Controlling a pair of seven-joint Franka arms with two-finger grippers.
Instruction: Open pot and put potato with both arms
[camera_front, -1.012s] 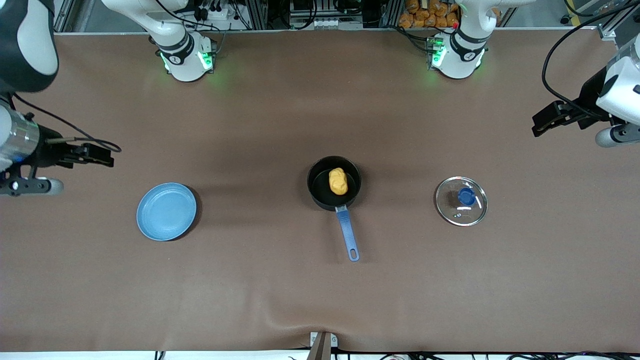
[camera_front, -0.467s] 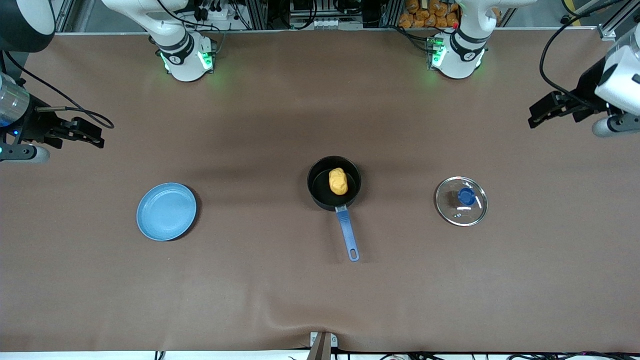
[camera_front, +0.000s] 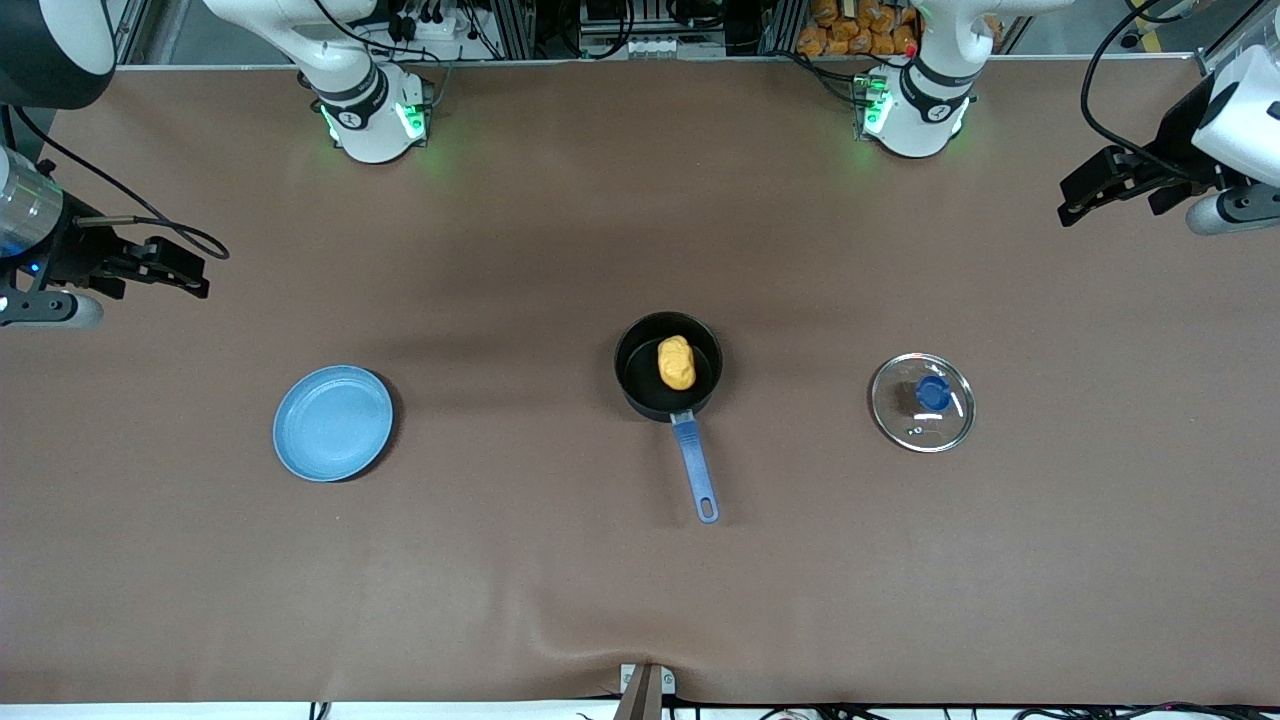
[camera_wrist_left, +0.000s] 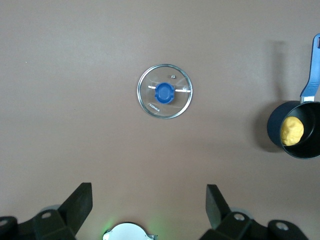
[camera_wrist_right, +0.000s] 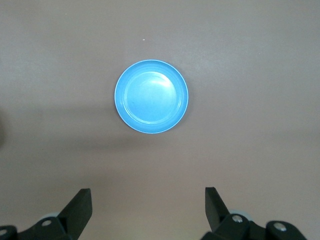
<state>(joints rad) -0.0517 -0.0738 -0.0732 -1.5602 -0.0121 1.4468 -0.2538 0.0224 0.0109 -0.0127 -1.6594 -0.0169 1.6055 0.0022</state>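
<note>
With the potato (camera_front: 677, 363) lying in the open pot (camera_front: 667, 366), we hold both empty grippers spread wide: left gripper (camera_wrist_left: 149, 206) high over the glass lid (camera_wrist_left: 165, 92), right gripper (camera_wrist_right: 148, 206) over the blue plate (camera_wrist_right: 151, 96). The pot looks rigid; its handle (camera_front: 695, 467) offers the best hold.

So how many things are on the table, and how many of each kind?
pot: 1
potato, inside the pot: 1
glass lid: 1
blue plate: 1
Total: 4
</note>
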